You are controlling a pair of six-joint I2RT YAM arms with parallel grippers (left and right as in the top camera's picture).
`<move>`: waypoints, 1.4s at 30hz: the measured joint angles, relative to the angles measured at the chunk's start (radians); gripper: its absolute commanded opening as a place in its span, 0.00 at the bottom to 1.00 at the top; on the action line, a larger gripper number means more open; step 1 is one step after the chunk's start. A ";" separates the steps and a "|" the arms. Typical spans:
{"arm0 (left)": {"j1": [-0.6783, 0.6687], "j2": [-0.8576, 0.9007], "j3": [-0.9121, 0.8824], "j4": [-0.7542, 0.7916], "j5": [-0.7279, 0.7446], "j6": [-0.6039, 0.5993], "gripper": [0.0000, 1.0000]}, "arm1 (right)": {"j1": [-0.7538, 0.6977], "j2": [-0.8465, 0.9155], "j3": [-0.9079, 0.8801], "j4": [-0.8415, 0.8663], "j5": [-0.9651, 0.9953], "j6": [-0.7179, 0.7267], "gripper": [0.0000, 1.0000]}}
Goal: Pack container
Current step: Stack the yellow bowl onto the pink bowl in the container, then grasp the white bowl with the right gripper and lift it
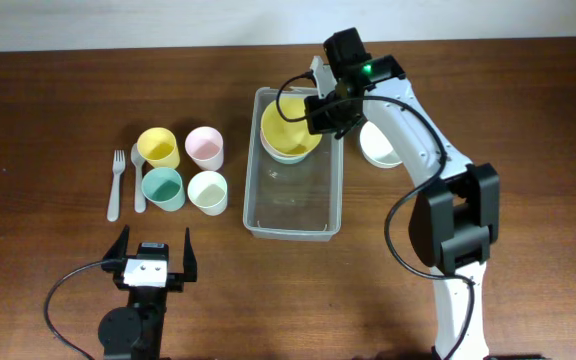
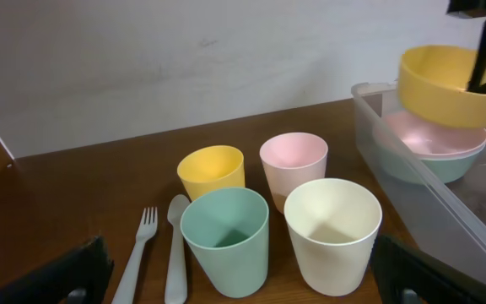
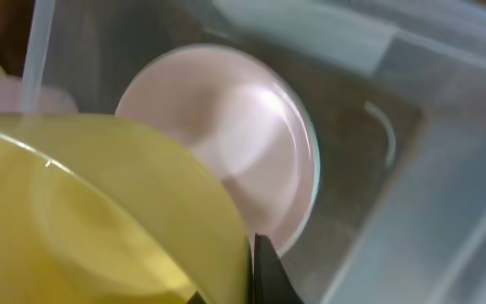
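Right gripper (image 1: 330,108): pinching the rim of the yellow bowl (image 1: 286,125), which hangs off my fingertips.
Container (image 1: 251,200): directly below this gripper; I am over one short end.
Long axis: runs from under my fingers back toward my own base, and that stretch looks bare.
Pink bowl (image 3: 226,152): just beneath the yellow bowl, slightly nearer my base than my fingertips, already inside the container.
Move ahead, as I judge it: straight down, with a small nudge back toward my base so the yellow bowl nests in the pink one.
Left gripper (image 1: 154,250): fingers spread, holding nothing, cups (image 2: 226,236) ahead of it, container off to its side.
Nearer arm: the right.
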 measured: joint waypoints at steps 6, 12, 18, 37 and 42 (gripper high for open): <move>0.000 0.000 0.000 0.000 0.000 0.000 1.00 | 0.000 0.006 0.018 0.105 -0.013 0.014 0.11; 0.000 0.000 0.000 0.000 0.000 0.000 1.00 | -0.003 0.006 0.112 -0.010 -0.024 0.032 0.35; 0.000 0.000 0.000 0.000 0.000 0.000 1.00 | -0.033 0.005 0.346 -0.248 -0.031 0.027 0.32; 0.000 0.000 0.000 0.000 0.000 0.000 1.00 | -0.446 0.011 0.070 -0.301 0.038 0.042 0.45; 0.000 0.000 0.000 0.000 0.000 0.000 1.00 | -0.446 0.020 -0.114 -0.195 0.038 0.041 0.45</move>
